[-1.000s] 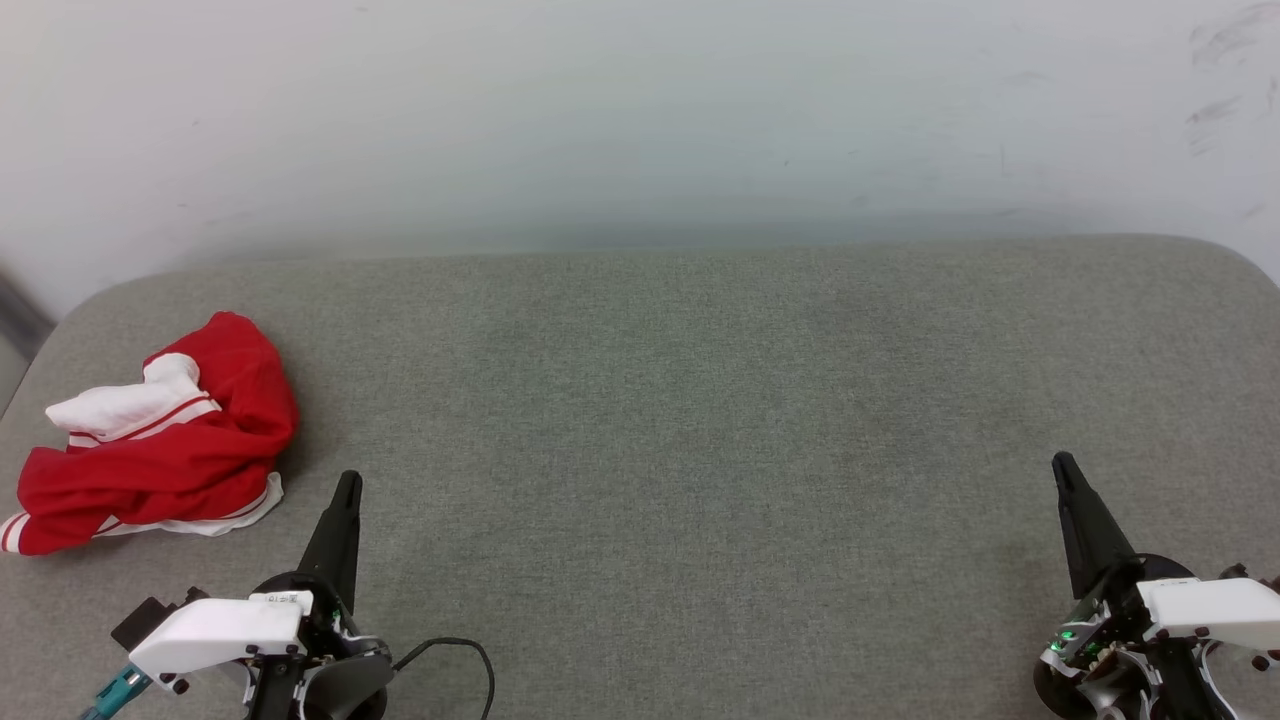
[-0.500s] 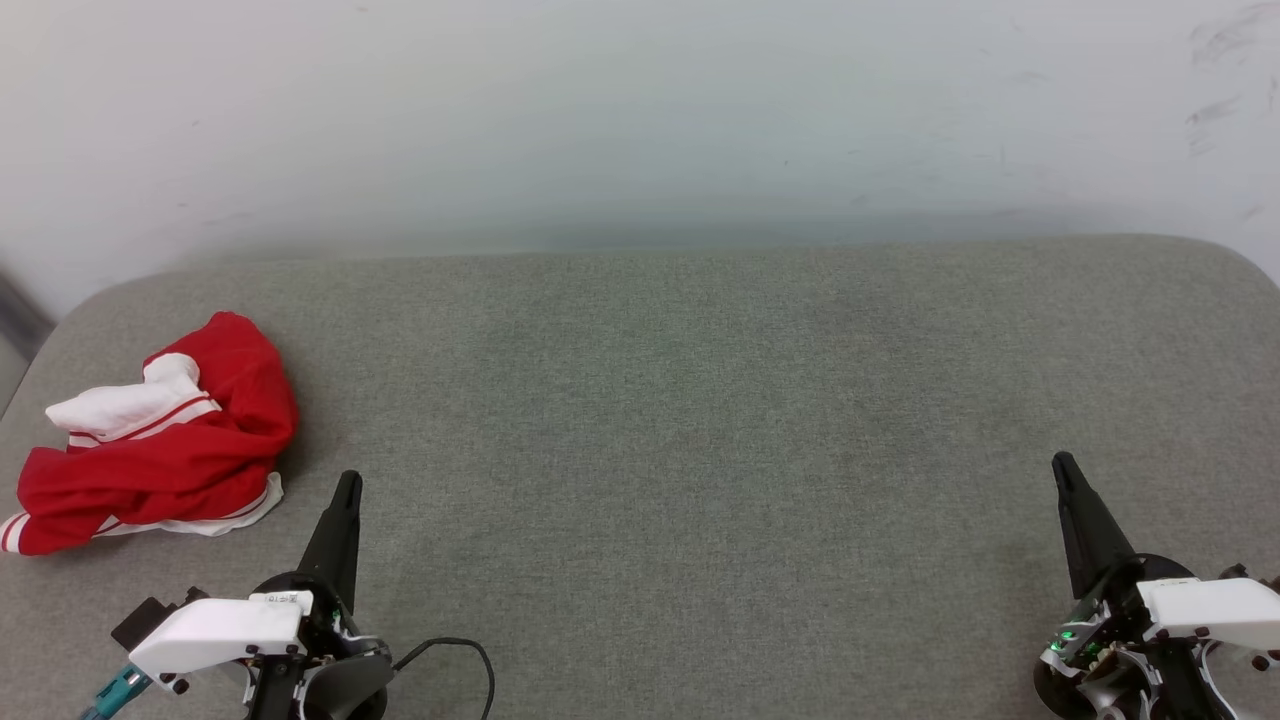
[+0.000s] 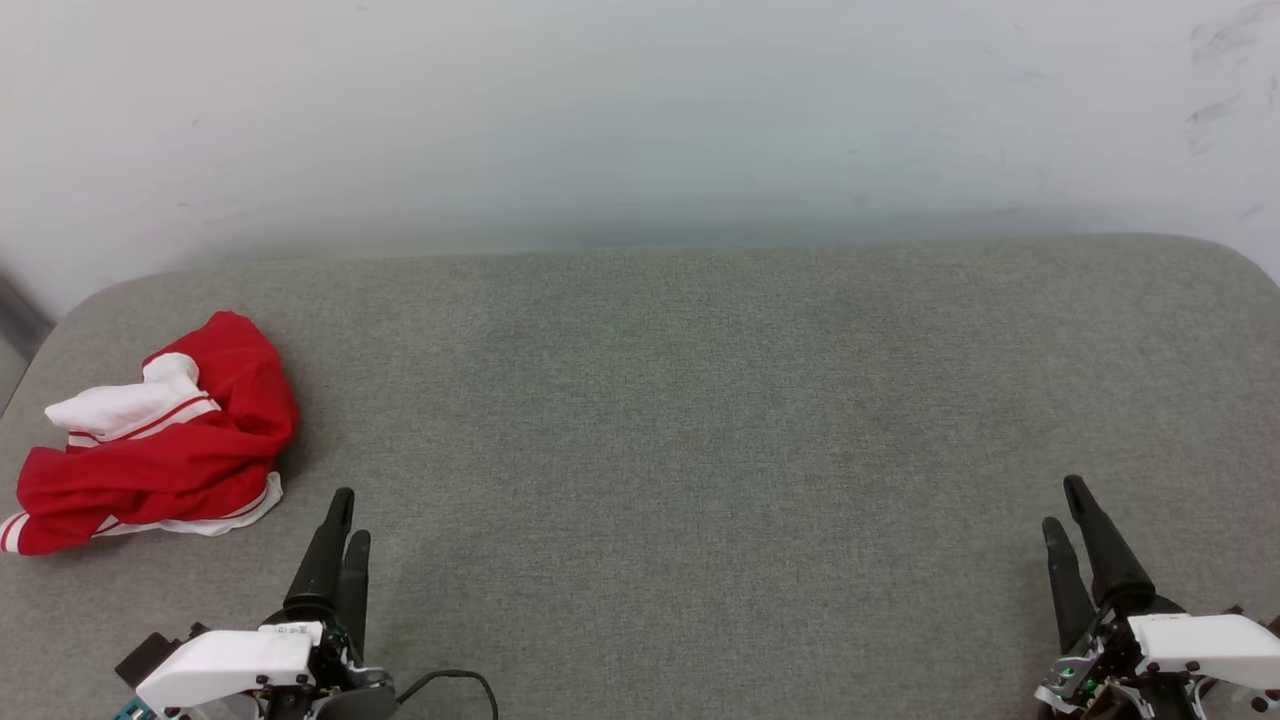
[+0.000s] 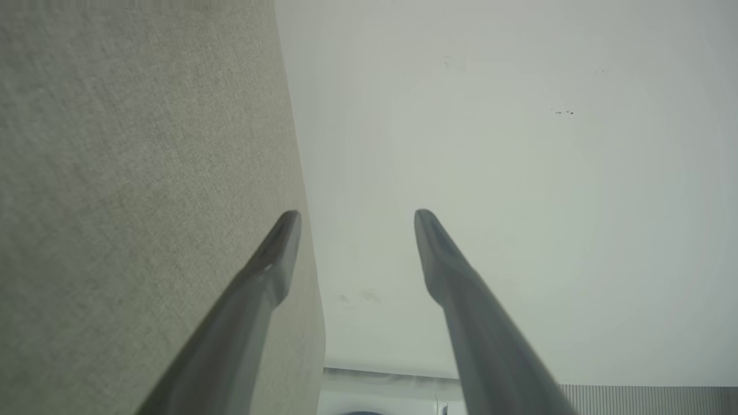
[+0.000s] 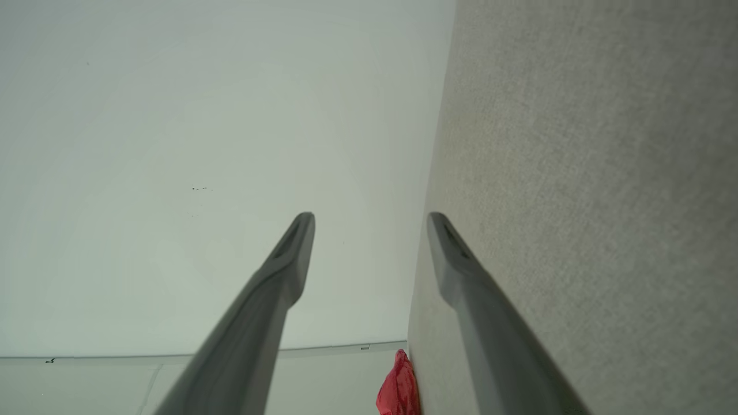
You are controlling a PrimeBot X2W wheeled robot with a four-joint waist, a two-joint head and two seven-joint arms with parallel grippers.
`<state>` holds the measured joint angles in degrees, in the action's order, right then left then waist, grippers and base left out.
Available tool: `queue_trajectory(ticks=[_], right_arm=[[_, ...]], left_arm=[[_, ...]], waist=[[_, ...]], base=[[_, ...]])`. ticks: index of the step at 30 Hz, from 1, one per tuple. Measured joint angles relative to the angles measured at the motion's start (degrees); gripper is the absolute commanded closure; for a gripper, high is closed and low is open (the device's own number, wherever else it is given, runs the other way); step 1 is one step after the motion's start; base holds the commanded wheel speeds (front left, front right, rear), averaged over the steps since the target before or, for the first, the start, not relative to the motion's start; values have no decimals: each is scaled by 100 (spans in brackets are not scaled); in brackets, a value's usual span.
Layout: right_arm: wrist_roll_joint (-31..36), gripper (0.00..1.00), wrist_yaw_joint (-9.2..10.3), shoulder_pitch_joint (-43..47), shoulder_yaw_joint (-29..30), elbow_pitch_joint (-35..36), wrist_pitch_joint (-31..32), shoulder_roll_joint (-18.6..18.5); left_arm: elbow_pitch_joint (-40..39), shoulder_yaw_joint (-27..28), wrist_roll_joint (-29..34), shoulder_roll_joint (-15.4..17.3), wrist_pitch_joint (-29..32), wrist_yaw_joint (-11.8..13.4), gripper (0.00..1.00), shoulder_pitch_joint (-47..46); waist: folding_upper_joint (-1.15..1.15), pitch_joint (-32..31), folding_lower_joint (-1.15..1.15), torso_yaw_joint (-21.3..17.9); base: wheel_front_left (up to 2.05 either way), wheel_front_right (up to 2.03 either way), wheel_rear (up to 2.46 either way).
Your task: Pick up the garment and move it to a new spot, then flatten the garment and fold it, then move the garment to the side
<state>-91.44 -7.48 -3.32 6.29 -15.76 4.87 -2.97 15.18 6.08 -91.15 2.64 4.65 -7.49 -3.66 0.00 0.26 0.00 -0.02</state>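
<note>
Crumpled garment (image 3: 160, 440) lies at the left edge of the cushion (image 3: 700, 400). Near it, left fingers (image 3: 325, 560) spread, holding nothing; right fingers (image 3: 1100, 545) well apart at right, spread, holding nothing. White wall (image 3: 640, 120) behind.

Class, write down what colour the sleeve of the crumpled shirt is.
White sleeve on a red shirt, clearest in the head view.

Grey cushion (image 3: 700, 400) passable centre to right; crumpled garment (image 3: 180, 465) occupies left edge; wall (image 3: 640, 120) bounds far side.
</note>
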Motion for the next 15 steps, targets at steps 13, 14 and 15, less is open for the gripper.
queue_trajectory(ticks=[13, 14, 15], right_arm=[[1635, 0, 0, -1, 33, 490, -343, 1], [1792, 0, 0, -1, 20, 542, -365, 1], [1953, 0, 0, 0, 2, 587, -393, 1]], left_arm=[[-422, 78, 1581, 2, -342, 297, 0, -2], [-464, 48, 1727, 3, -363, 335, 0, -1], [-503, 15, 1868, 3, -388, 389, 0, -1]], waist=[[0, 30, 0, -2], [0, 32, 0, -1], [0, 33, 0, 0]], base=[[0, 0, 0], [0, 0, 0], [0, 0, 0]])
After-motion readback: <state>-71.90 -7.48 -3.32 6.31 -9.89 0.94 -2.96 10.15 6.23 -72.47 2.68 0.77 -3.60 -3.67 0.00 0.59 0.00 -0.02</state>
